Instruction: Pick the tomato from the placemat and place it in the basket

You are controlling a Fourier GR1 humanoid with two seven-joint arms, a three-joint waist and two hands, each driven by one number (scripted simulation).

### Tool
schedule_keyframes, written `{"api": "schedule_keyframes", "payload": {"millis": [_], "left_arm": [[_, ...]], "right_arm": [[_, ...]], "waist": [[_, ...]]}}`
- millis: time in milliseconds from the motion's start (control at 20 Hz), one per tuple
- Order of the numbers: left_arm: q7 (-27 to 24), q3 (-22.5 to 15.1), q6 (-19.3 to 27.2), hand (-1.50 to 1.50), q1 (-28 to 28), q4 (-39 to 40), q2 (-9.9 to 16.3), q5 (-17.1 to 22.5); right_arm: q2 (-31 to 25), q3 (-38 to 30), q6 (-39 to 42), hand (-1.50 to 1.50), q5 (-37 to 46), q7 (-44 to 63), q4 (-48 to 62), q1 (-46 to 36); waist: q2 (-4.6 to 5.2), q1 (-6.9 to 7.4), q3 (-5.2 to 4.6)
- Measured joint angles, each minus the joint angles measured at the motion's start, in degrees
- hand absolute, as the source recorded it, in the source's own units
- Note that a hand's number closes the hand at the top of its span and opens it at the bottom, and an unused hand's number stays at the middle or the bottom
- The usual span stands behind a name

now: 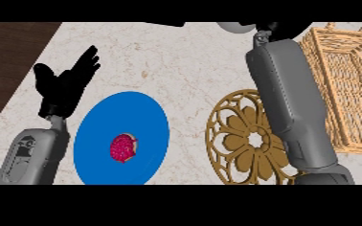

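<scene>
Marble counter, right hand (fingers hidden) beside basket, tomato unseen, left hand spread.

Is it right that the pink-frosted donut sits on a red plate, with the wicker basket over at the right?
Not quite: the head view shows the donut on a blue plate, not a red one. The wicker basket is indeed at the right.

We cannot see the right hand: the right forearm runs to the far edge, where it is cut off. That forearm covers the right part of the placemat, and the basket is cut by the right edge.
</scene>
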Motion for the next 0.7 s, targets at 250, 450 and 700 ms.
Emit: {"api": "schedule_keyframes", "payload": {"millis": [250, 450, 700], "left_arm": [[0.25, 0.02, 0.12, 0.0, -0.37, 0.32, -0.09, -0.07], [0.37, 0.15, 0.63, 0.0, -0.75, 0.76, -0.19, -0.39], [-0.22, 0.28, 0.79, 0.0, -0.38, 0.91, -0.44, -0.39]], "right_arm": [[-2.12, -4.75, -0.12, 1.5, 7.0, 2.32, 6.36, -6.59], [-4.44, -8.13, -0.02, 1.5, 11.85, 3.66, 10.8, -11.37], [-7.43, -11.75, 0.05, 1.5, 17.57, 5.04, 15.24, -15.87]], "waist": [[0.03, -0.14, -0.03], [-0.02, -0.68, 0.0], [-0.06, -0.98, 0.01]]}}
